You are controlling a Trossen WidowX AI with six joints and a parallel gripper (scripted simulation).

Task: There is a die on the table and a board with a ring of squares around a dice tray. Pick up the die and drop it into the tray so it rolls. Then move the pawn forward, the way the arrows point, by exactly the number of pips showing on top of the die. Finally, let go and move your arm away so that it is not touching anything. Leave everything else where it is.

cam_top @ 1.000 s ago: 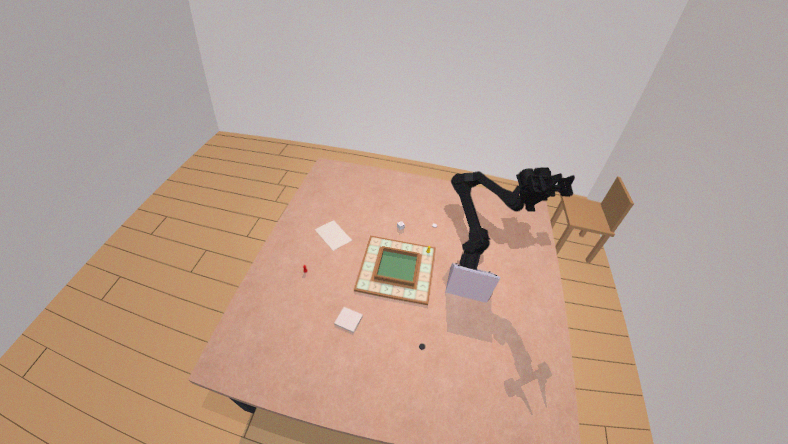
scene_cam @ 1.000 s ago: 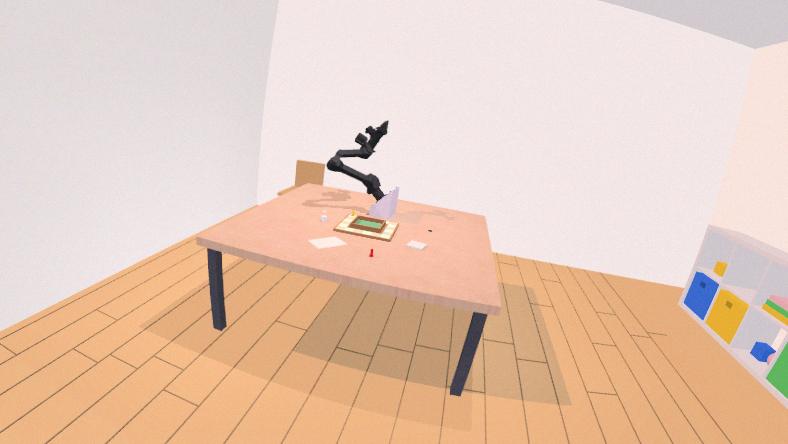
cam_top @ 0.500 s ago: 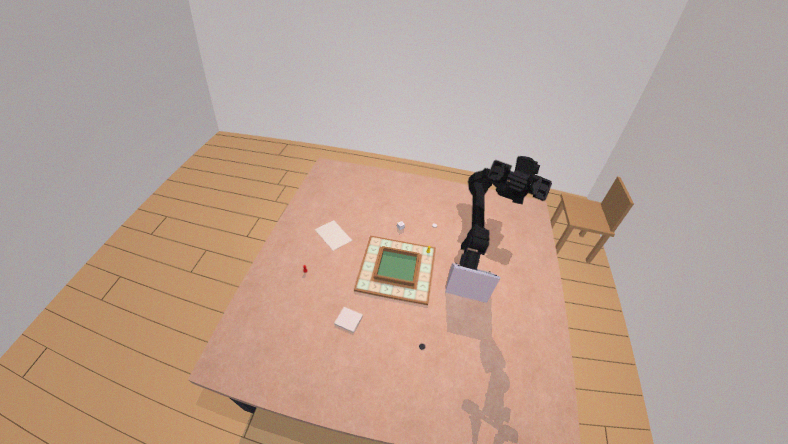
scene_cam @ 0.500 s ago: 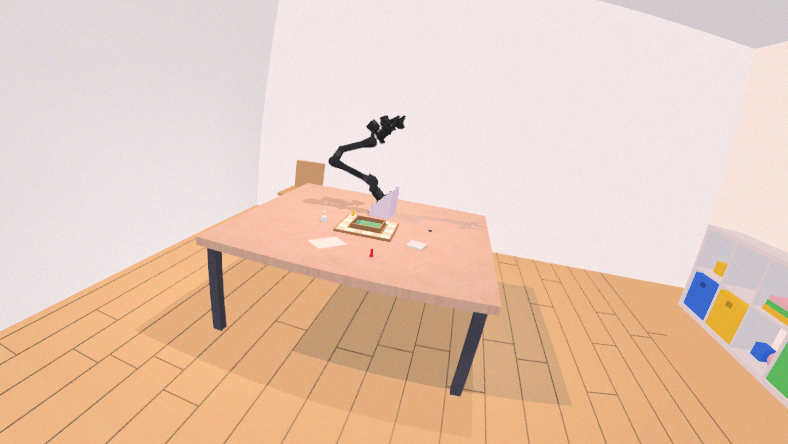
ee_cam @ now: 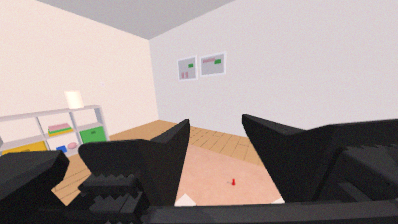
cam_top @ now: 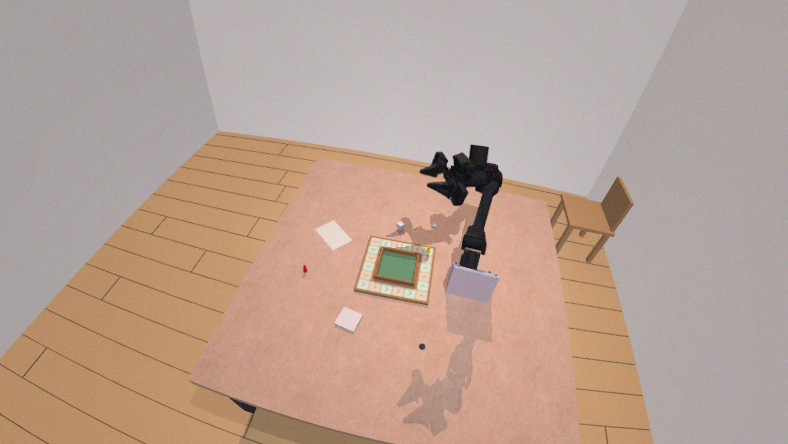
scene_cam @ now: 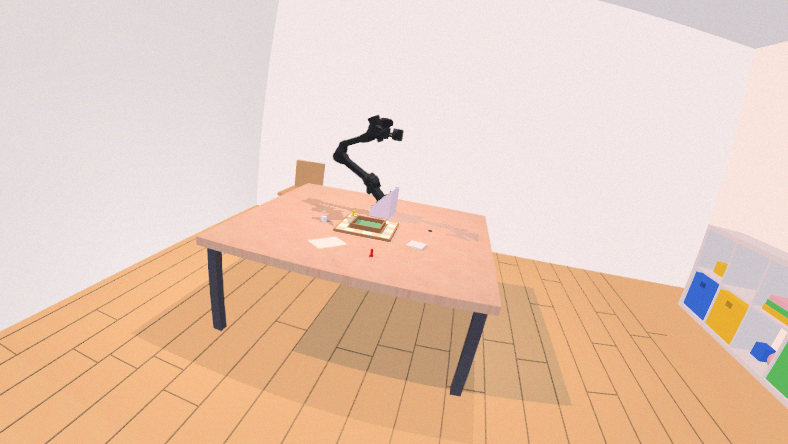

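A small pale die lies on the table just behind the board; its pips are too small to read. The green-floored tray in the board's middle looks empty. A yellow pawn stands on the board's back right corner in the top view. My gripper is open and empty, held high above the table behind the board. In the exterior view its fingers are too small to tell apart. The wrist view shows neither the die nor the board.
A lavender upright panel stands by the arm's base. A red pawn, a pale sheet, a white block, a dark disc and a small whitish piece lie around the board.
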